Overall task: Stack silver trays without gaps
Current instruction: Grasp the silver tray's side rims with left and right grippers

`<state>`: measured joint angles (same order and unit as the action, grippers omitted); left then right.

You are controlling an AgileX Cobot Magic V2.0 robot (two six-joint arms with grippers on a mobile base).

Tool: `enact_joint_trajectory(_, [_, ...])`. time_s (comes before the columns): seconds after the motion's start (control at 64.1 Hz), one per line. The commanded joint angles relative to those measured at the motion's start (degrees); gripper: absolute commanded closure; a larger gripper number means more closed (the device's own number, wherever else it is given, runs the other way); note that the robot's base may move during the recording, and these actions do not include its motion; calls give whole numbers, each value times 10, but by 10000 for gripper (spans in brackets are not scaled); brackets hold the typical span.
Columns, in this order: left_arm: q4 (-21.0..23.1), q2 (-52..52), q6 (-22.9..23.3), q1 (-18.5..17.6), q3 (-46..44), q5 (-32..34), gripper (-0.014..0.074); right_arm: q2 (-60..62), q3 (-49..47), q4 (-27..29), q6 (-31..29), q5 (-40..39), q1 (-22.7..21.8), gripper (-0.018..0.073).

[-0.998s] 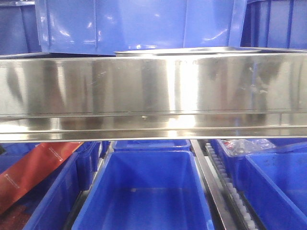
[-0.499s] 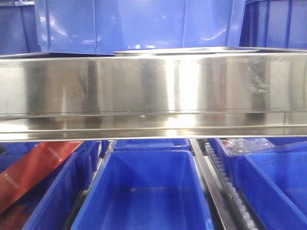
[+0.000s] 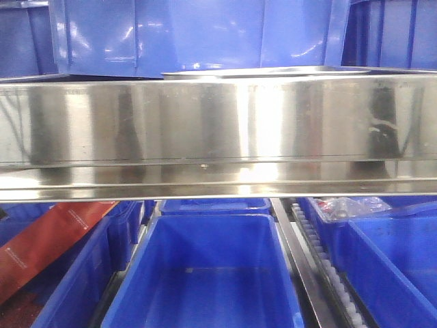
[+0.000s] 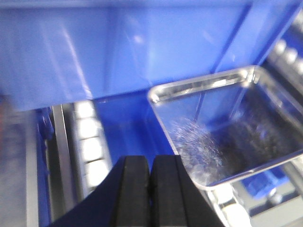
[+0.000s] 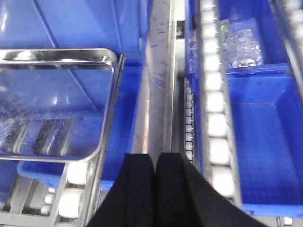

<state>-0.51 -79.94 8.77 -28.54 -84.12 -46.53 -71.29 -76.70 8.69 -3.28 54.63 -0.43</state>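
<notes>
1. Front view: the rim of a tray point(image 3: 273, 70) shows just above the wide steel rail point(image 3: 218, 130). Blue bins point(image 3: 205, 273) stand below.
2. Left wrist view: the left claw point(image 4: 150, 189) is pressed together and holds nothing. The tray point(image 4: 227, 127) lies ahead to its right, apart from it.
3. Right wrist view: the right claw point(image 5: 155, 189) is pressed together and empty. The tray point(image 5: 52, 109) rests to its left, over white rollers point(image 5: 71, 203).

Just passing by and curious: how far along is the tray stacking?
Nothing looks stacked yet. Each wrist camera shows one silver tray resting over a blue bin, perhaps the same tray. Both the left gripper and the right gripper are shut, empty. Gripping and stacking remain.
</notes>
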Motion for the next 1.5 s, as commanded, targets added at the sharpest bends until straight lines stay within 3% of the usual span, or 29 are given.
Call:
enact_joint_trajectory(0.0, [-53, -54, 57, -41, -44, -16, 615, -29, -20, -19, -9, -7, 19, 637])
enact_joint_trajectory(0.234, [-103, -190, 142, -92, -158, -94, 615, -110, -48, -41, -8, -16, 58, 637])
enact_joint_trajectory(0.39, [-103, -250, 159, -100, -216, -127, 615, -143, -48, -41, -8, -32, 80, 636])
enact_joint_trajectory(0.608, [-101, -276, 173, -100, -223, -130, 612, -177, -49, -27, -8, -60, 98, 617])
enact_joint_trajectory(0.733, [-101, -276, 173, -100, -223, -126, 573, -193, -49, -13, -8, -72, 98, 375])
enact_joint_trajectory(0.811, [-100, -276, 174, -100, -223, -120, 491, -200, -49, -4, -8, -85, 98, 179])
enact_joint_trajectory(0.874, [-98, -278, 174, -100, -223, -117, 404, -207, -49, 0, -8, -97, 98, 121])
enact_joint_trajectory(1.045, [-90, -284, 181, -100, -223, -108, 250, -234, -49, 4, -8, -109, 98, 176])
enact_joint_trajectory(1.482, [-88, -314, 186, -100, -223, -104, 246, -273, -49, 5, -8, -140, 98, 187])
